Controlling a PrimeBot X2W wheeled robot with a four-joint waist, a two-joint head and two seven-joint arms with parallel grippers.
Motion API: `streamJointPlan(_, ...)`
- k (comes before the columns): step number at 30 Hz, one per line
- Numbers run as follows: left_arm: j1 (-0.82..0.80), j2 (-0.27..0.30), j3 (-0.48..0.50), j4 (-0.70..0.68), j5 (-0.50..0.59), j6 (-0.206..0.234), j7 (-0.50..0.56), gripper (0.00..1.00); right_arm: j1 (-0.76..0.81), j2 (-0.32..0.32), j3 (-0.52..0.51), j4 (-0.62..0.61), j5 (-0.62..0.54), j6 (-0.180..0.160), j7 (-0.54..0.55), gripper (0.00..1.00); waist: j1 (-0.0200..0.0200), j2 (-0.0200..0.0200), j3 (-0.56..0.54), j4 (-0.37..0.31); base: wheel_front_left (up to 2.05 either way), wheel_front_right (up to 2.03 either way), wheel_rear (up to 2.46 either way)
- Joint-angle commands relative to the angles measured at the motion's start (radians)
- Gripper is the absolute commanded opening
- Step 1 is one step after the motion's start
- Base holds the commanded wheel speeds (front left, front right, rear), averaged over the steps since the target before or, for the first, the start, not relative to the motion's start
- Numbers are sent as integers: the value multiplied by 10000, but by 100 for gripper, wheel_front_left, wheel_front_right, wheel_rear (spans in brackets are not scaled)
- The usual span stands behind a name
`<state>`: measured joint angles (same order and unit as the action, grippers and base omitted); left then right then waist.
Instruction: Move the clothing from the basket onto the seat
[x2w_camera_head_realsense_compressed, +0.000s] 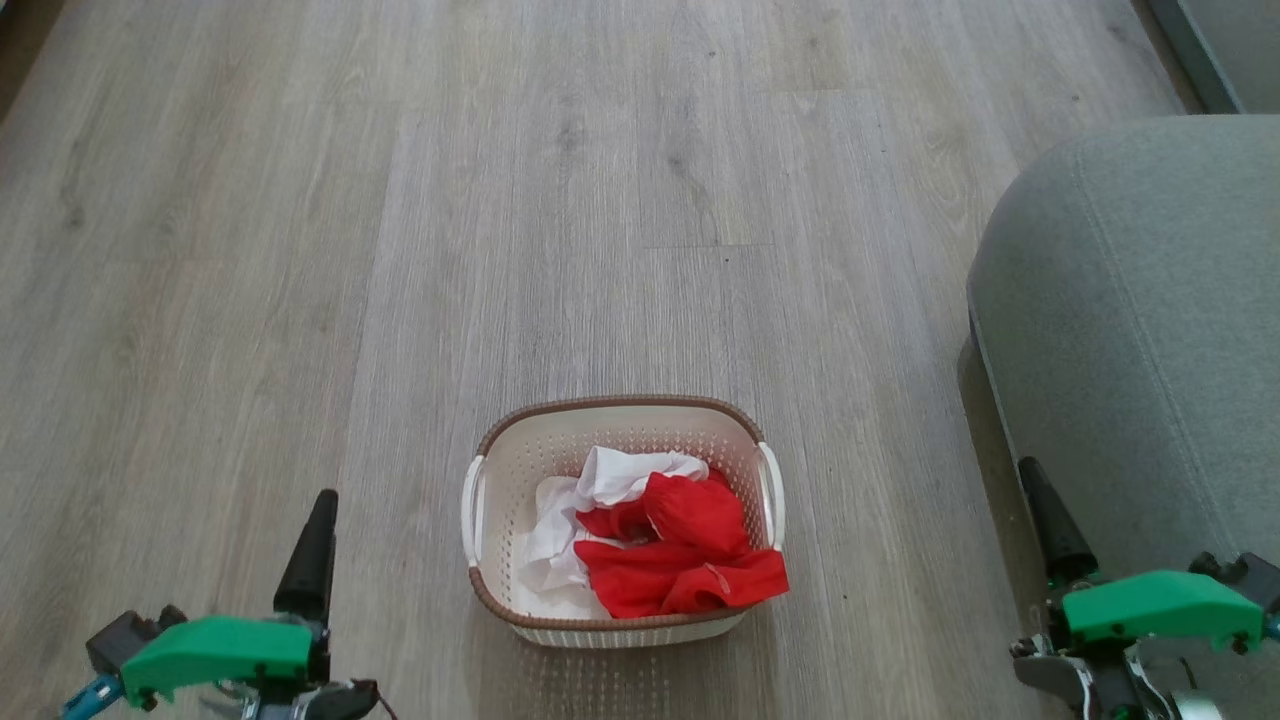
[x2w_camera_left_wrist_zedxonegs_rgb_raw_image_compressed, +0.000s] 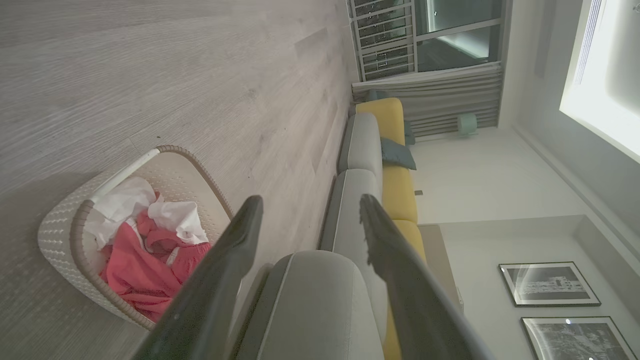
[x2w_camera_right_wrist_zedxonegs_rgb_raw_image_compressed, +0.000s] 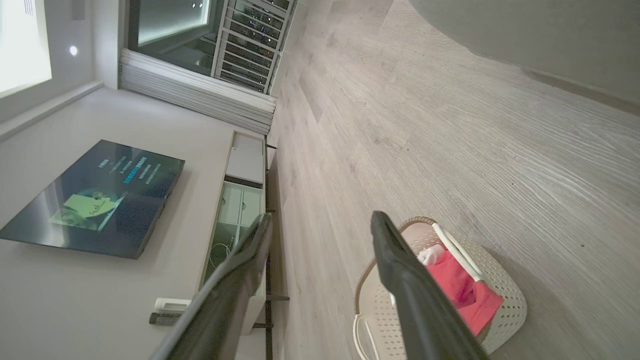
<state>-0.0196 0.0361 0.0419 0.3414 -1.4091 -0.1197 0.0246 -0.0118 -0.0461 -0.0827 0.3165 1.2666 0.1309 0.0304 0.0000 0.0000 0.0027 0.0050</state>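
Observation:
The cream perforated basket (x2w_camera_head_realsense_compressed: 615, 404) with a brown rim stands on the wooden floor, low in the middle of the head view. It holds the clothing: bright red garments (x2w_camera_head_realsense_compressed: 690, 560) heaped on a white one (x2w_camera_head_realsense_compressed: 600, 485), with a red edge draped over the near right rim. The grey-green seat (x2w_camera_head_realsense_compressed: 1150, 330) rises at the right, apart from the basket. My left gripper (x2w_camera_left_wrist_zedxonegs_rgb_raw_image_compressed: 310, 200) is open and empty, left of the basket and above the floor. My right gripper (x2w_camera_right_wrist_zedxonegs_rgb_raw_image_compressed: 320, 216) is open too, close beside the seat's near edge. Basket (x2w_camera_left_wrist_zedxonegs_rgb_raw_image_compressed: 60, 235) and clothing (x2w_camera_left_wrist_zedxonegs_rgb_raw_image_compressed: 140, 265) also appear in the left wrist view.
Wooden plank floor (x2w_camera_head_realsense_compressed: 560, 200) stretches ahead of the basket and to its left. The seat belongs to a long sofa with yellow back cushions (x2w_camera_left_wrist_zedxonegs_rgb_raw_image_compressed: 395, 190). A wall-mounted screen (x2w_camera_right_wrist_zedxonegs_rgb_raw_image_compressed: 95, 200) and a low white cabinet (x2w_camera_right_wrist_zedxonegs_rgb_raw_image_compressed: 240, 200) stand on the room's far side.

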Motion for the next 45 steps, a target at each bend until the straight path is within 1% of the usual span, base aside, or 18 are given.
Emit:
streamJointPlan(1,-567,66,156,-334,329,15,-118,100,-530,-209,125,-408,-425,0,-134,100,0,0,-2,-3,0,0,0)
streamJointPlan(10,-554,73,49,-586,1885,306,-382,100,-622,-408,476,-529,-2044,-1,-402,100,0,0,-10,15,0,0,0)
streamJointPlan(21,-524,82,-164,-875,3763,625,-704,100,-742,-679,971,-517,-3608,-1,-729,100,0,0,-60,80,0,0,0)
streamJointPlan(34,-457,92,-529,-1181,6068,941,-1084,100,-705,-796,1472,-368,-5210,-1,-1115,100,0,0,-100,110,0,0,0)
streamJointPlan(45,-428,100,-533,-1295,7403,1137,-1377,100,-700,-909,1829,-283,-6290,-1,-1412,100,0,0,-92,41,0,0,0)
